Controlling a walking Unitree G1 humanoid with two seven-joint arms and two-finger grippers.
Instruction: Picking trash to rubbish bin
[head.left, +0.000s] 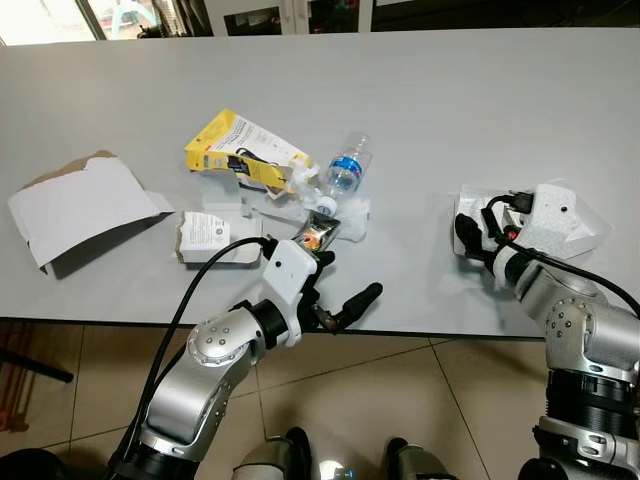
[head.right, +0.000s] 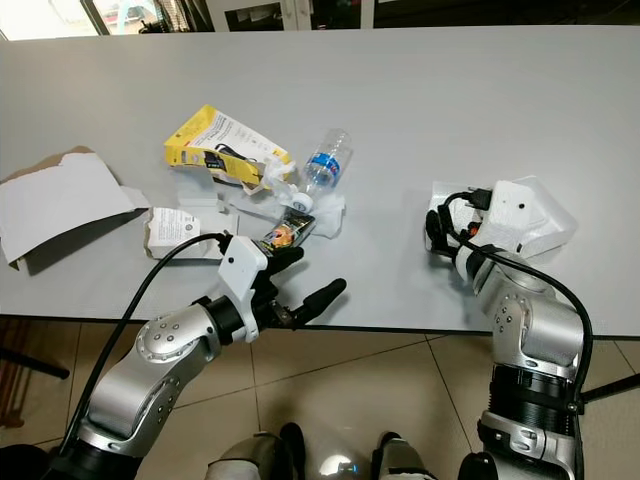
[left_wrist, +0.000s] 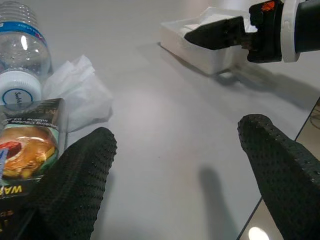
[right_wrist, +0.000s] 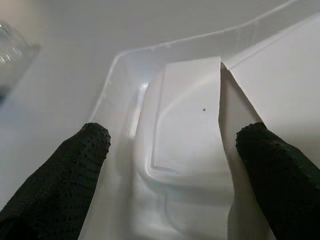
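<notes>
Clearly the right gripper (right_wrist: 170, 150) is at the white plastic tray (head.left: 560, 225) on the right part of the grey table (head.left: 450, 110), its two black fingers (right_wrist: 75, 170) spread apart with one over the tray's inside and the other over the folded white lid or paper beside it, closed on nothing yet. That tray looks thin, light and springy, the sort of moulded shell that buckles if squeezed hard and slides on a smooth tabletop, so a pinch across a wall or the raised rim seems a better hold than the flat floor, which looks glossy and slippery. The left gripper (head.left: 335, 290) hovers near the table's front edge with its fingers wide apart, one beside a small printed packet (head.left: 318, 235); it holds nothing. Next to that packet lie a crumpled white tissue (left_wrist: 80, 92), soft and nearly weightless, and a clear water bottle (head.left: 345, 170) on its side, which would roll and is best taken around its body. Further left are a yellow carton (head.left: 235, 145), a small white box (head.left: 210, 235) and a flattened piece of cardboard (head.left: 75, 205), all light and stiff enough to grip by an edge.
</notes>
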